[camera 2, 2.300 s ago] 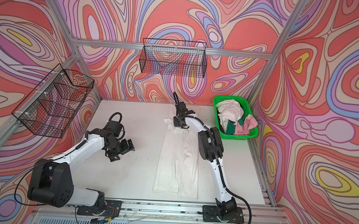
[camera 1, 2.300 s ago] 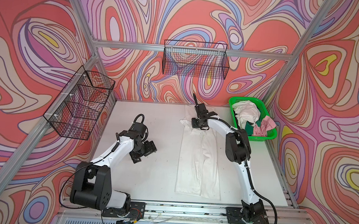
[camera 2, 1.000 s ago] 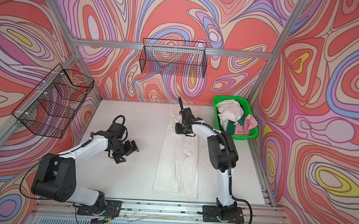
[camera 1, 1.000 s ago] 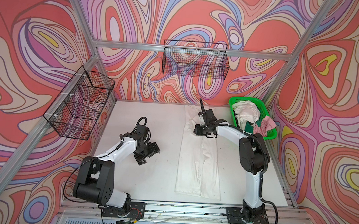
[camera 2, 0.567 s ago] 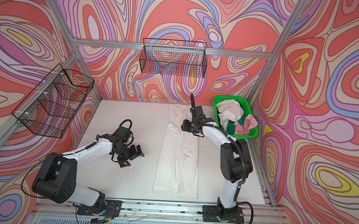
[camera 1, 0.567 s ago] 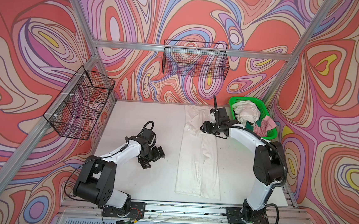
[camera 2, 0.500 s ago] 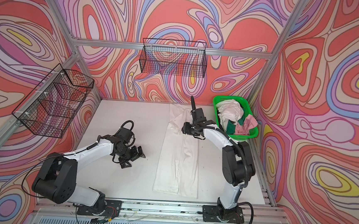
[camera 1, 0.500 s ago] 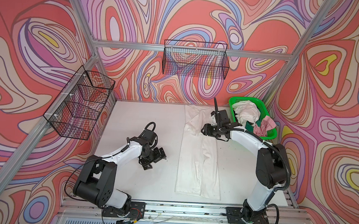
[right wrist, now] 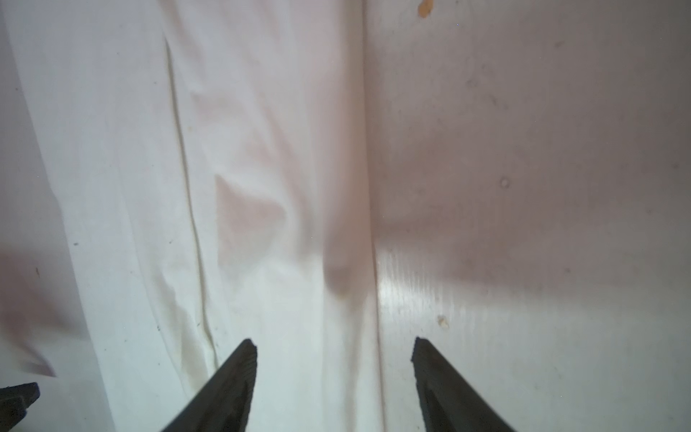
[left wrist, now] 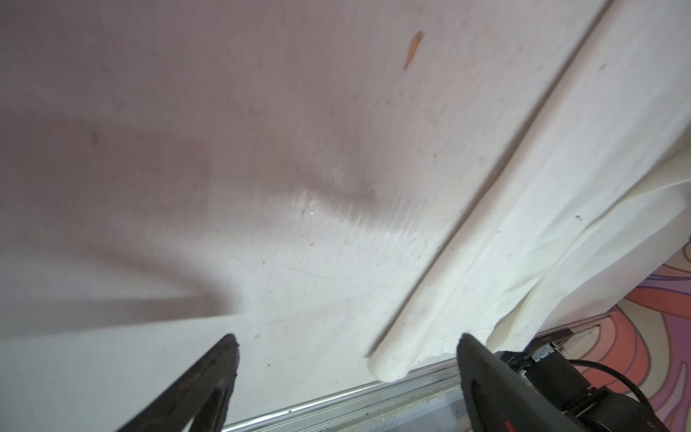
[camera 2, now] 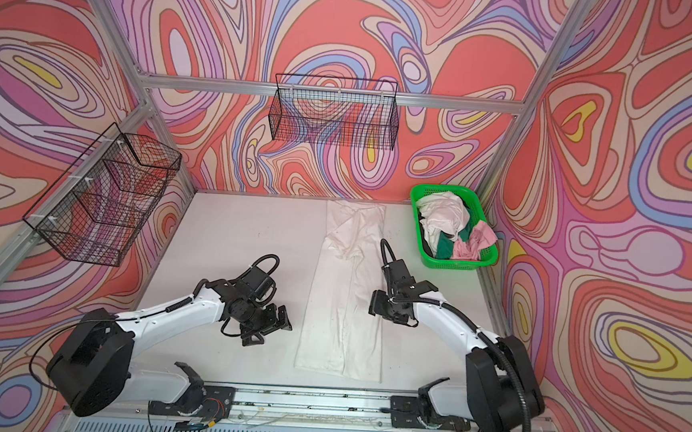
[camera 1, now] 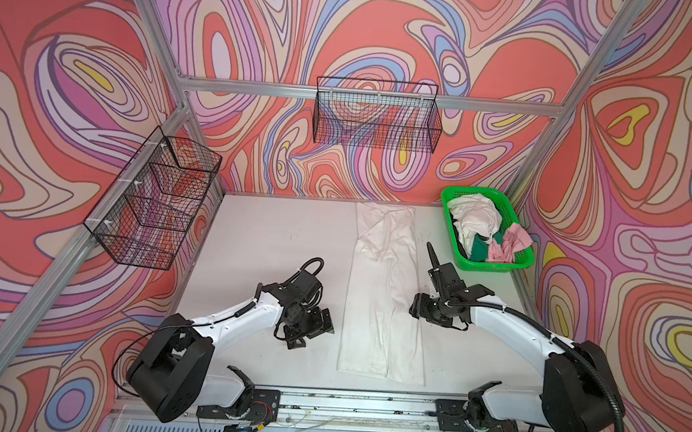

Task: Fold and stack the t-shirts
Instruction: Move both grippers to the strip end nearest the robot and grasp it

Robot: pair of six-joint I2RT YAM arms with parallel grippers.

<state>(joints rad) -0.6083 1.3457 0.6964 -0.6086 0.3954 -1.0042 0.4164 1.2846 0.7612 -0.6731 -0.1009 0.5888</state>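
A white t-shirt (camera 1: 384, 303) (camera 2: 346, 300) lies on the table as a long narrow strip running from back to front. My left gripper (camera 1: 311, 327) (camera 2: 272, 324) hovers open just left of the strip; in the left wrist view (left wrist: 346, 338) the shirt's folded edge and near corner (left wrist: 523, 224) lie ahead of its right finger. My right gripper (camera 1: 421, 310) (camera 2: 377, 304) stands open at the strip's right edge. In the right wrist view (right wrist: 332, 342) one finger is over the cloth (right wrist: 243, 187) and one over bare table. Nothing is held.
A green mesh basket (camera 1: 484, 268) at the back right holds crumpled white (camera 1: 473, 215), dark green (camera 1: 479, 249) and pink (camera 1: 509, 243) t-shirts. Black wire baskets hang on the back wall (camera 1: 376, 119) and the left wall (camera 1: 158, 199). An aluminium rail (camera 1: 344, 400) runs along the table's front.
My right gripper has let go of the shirt's far end, opened, and come forward along its right edge. My left gripper has moved right, toward the shirt's left edge.
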